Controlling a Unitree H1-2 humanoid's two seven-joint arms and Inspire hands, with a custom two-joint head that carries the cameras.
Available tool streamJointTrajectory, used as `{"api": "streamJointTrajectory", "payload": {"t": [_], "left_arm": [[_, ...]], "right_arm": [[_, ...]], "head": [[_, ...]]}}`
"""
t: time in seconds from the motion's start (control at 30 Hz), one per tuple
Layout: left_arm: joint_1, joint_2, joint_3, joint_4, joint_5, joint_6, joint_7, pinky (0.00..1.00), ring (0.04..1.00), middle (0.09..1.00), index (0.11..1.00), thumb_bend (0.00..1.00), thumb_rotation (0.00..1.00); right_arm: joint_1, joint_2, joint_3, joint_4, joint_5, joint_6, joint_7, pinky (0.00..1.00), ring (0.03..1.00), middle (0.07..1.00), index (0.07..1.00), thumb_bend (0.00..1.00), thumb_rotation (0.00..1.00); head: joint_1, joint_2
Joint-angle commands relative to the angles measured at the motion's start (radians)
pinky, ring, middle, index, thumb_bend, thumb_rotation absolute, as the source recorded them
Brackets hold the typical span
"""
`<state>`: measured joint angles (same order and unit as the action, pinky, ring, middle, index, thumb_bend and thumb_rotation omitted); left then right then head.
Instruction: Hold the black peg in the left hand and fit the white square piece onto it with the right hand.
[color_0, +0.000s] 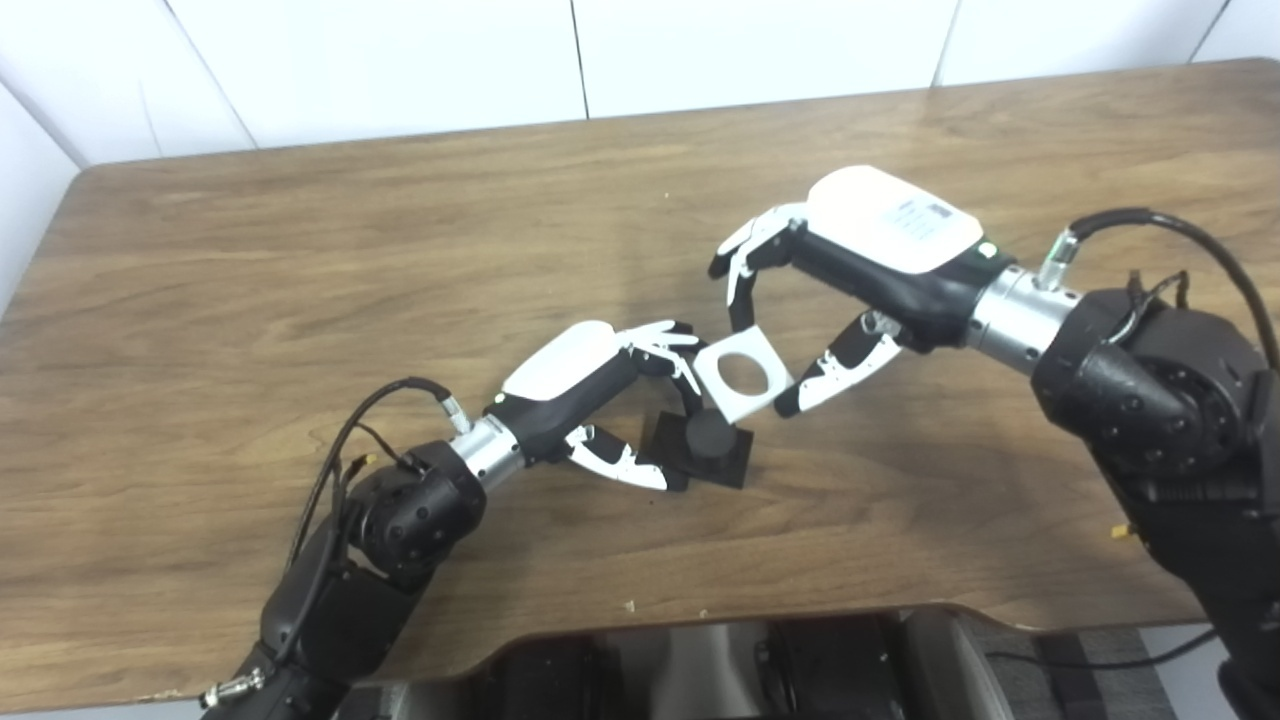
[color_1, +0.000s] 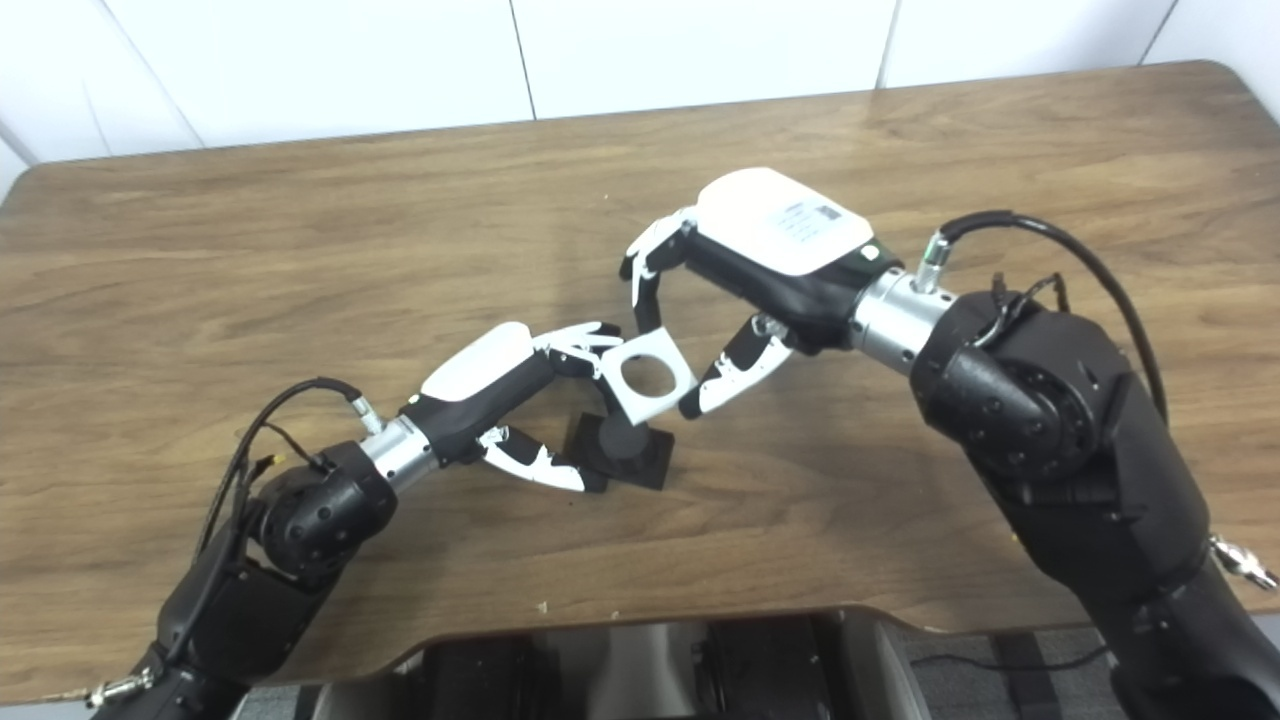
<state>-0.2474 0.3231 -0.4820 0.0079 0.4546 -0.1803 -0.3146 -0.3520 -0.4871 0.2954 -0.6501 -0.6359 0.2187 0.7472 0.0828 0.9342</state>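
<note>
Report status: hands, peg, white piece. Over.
Left hand shut on black peg, its base on table. Right hand shut on white square piece, tilted just above peg, not seated. Nothing between them.

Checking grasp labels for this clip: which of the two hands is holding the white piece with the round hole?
The right hand: its fingers pinch the white square piece above the black peg. The left hand steadies the peg's base.
</note>
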Motion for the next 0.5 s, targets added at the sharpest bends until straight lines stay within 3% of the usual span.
{"api": "streamJointTrajectory", "payload": {"t": [0.0,0.47], "left_arm": [[0.042,0.037,-0.044,0.073,0.086,0.095,-0.079,0.90,0.951,0.869,0.492,0.52,0.07],[0.045,0.033,-0.046,0.067,0.086,0.096,-0.077,0.89,0.952,0.871,0.493,0.52,0.07]], "right_arm": [[-0.017,0.002,-0.003,-0.031,0.006,-0.029,-0.009,0.68,0.773,0.747,0.479,0.52,0.14],[0.011,0.022,0.045,-0.022,-0.025,-0.079,-0.006,0.67,0.756,0.741,0.480,0.52,0.14]], "head": [[0.001,0.001],[-0.001,0.004]]}}
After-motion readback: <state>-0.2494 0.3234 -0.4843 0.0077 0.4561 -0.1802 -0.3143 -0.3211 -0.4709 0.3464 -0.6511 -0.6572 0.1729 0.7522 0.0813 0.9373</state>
